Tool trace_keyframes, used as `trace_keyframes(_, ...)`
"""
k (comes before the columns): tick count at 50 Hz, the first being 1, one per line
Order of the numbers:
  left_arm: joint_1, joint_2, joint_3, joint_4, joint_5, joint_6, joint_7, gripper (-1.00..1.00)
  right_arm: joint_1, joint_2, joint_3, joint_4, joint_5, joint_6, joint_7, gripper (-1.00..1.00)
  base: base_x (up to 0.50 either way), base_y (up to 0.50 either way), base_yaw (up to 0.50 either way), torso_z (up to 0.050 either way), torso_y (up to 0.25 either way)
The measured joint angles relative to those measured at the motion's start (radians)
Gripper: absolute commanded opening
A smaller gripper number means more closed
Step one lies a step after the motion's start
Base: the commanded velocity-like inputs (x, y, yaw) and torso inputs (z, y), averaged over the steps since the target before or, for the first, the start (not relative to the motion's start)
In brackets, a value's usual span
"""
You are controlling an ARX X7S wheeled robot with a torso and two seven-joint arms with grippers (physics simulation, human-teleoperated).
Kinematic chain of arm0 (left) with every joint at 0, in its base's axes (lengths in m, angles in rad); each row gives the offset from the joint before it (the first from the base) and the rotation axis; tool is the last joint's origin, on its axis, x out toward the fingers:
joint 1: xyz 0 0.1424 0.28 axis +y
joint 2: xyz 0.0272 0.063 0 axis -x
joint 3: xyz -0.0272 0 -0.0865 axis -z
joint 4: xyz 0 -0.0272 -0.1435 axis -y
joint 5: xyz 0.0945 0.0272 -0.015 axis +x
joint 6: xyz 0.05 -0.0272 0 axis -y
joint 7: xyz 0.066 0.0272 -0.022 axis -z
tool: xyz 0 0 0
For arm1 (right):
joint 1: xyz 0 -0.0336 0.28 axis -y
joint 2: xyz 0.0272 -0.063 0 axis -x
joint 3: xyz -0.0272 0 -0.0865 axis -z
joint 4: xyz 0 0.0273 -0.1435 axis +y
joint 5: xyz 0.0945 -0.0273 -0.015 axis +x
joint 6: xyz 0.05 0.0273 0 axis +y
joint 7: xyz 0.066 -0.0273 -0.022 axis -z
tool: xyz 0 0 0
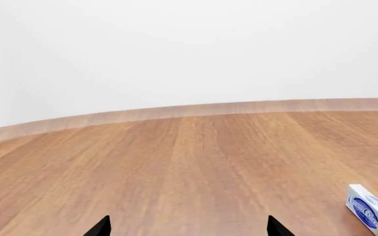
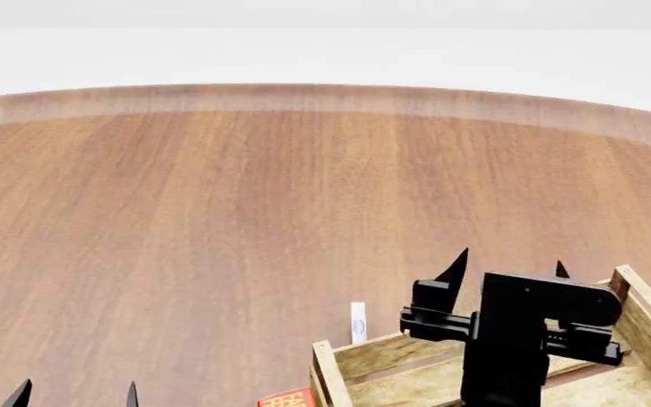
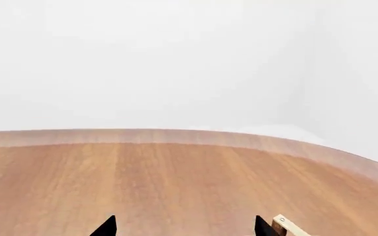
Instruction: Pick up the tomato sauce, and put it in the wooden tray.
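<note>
The wooden counter filled nearly all of the head view, broad, brown and curved along its far edge, with plain white walls behind it. At its near right stood the wooden tray, only its far corner and slatted side in view, and what showed of its inside held no can. The right pincer hung over that far rim, its two dark tips set apart with nothing between them. The left pincer showed only as two spread tips at the low left, likewise holding nothing. A small white carton with blue print stood just beyond the tray, and a red scrap of packaging lay beside its near-left post. The tomato sauce appeared in none of the three views, so where it stood could not be told. By my reckoning the task had hardly begun: the can remained to be found, gripped and carried over.
</note>
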Motion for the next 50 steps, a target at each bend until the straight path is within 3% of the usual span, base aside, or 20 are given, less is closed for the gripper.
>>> trace_keyframes(18, 0.007, -0.006, 0.003, 0.017, -0.002, -0.007, -0.007, 1.0, -0.073, 0.024, -0.008, -0.314, 0.044, 0.153, -0.001, 1.0, 0.0, 0.0, 0.0, 0.0, 0.0)
trace_keyframes(50, -0.002, -0.006, 0.008, 0.0, -0.006, 0.003, -0.006, 1.0, -0.083, 0.054, -0.017, -0.462, 0.089, 0.24, 0.019, 1.0, 0.0, 0.0, 0.0, 0.0, 0.0)
